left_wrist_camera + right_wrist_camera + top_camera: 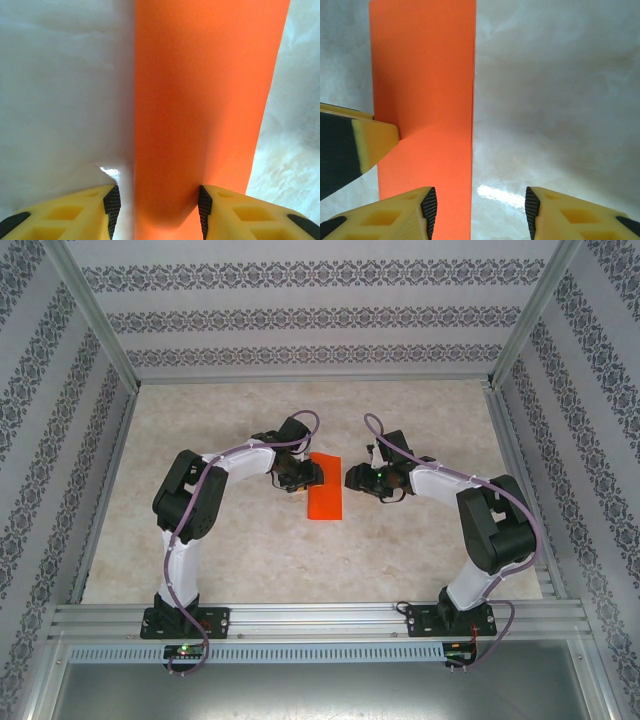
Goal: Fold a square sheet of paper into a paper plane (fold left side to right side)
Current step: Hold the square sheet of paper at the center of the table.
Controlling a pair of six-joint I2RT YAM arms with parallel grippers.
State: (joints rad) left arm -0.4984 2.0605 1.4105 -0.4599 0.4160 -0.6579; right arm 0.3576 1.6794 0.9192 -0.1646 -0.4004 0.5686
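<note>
The square sheet of paper (325, 500) is bright orange and lies flat on the table as a narrow upright rectangle. A paper plane is out of view. My left gripper (300, 475) stands open at the sheet's upper left. In the left wrist view its jaws (156, 210) straddle the paper's (200, 100) left edge, the right fingertip (202, 207) resting on the orange. My right gripper (352, 478) is open just right of the sheet. In the right wrist view it (477, 210) straddles the paper's (420, 75) right edge, and the left arm's finger (375, 140) touches the sheet.
The marbled beige tabletop (420, 550) surrounds the sheet. Patterned walls (300, 310) and metal frame posts (95, 330) enclose the table on three sides. A metal rail (320, 620) with both arm bases runs along the near edge.
</note>
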